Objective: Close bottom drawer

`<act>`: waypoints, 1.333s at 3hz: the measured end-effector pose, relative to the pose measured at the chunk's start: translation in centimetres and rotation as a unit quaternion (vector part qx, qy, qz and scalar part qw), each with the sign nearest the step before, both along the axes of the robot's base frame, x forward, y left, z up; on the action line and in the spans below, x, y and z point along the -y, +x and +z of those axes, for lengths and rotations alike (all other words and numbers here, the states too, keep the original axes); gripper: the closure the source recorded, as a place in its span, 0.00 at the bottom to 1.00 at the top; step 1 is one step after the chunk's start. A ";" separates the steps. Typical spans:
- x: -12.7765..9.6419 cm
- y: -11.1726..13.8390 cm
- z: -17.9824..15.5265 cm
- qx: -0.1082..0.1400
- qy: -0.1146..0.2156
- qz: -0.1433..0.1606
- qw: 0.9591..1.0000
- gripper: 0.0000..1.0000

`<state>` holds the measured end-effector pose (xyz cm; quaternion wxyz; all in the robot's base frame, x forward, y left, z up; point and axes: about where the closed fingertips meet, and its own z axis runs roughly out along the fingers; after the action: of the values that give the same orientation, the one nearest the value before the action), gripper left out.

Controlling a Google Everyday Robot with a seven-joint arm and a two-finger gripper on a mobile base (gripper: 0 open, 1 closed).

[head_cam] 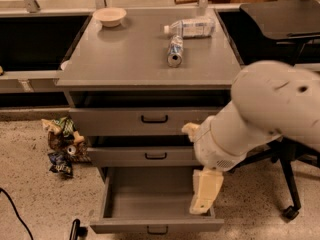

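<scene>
The bottom drawer (150, 199) of the grey cabinet (145, 59) is pulled far out, and its deep grey box is empty. Its plain front (125, 227) with a small black loop handle (157, 230) lies at the lower edge of the camera view. My gripper (204, 193) is cream-coloured and hangs down from the white arm (260, 114) over the drawer's right side wall, near the front right corner. The middle drawer (145, 155) and the top drawer (140, 120) each stand slightly out.
On the cabinet top are a bowl (109, 16), a plastic bottle (192, 27) and a can (174, 51), both lying down. Snack bags (62, 144) lie on the floor at the left. A black office chair base (290, 204) stands at the right. A black cable (12, 206) crosses the lower left.
</scene>
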<state>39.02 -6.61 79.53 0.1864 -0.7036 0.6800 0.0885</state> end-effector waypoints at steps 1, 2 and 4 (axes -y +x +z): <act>-1.9 -0.3 -5.9 -0.018 0.017 0.021 0.999 0.00; -3.9 -0.4 -11.5 -0.045 0.050 0.032 0.997 0.00; -5.4 -0.4 -16.1 -0.056 0.030 0.064 0.996 0.00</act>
<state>38.65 -1.16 63.47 0.1635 -0.7333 0.6403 0.1600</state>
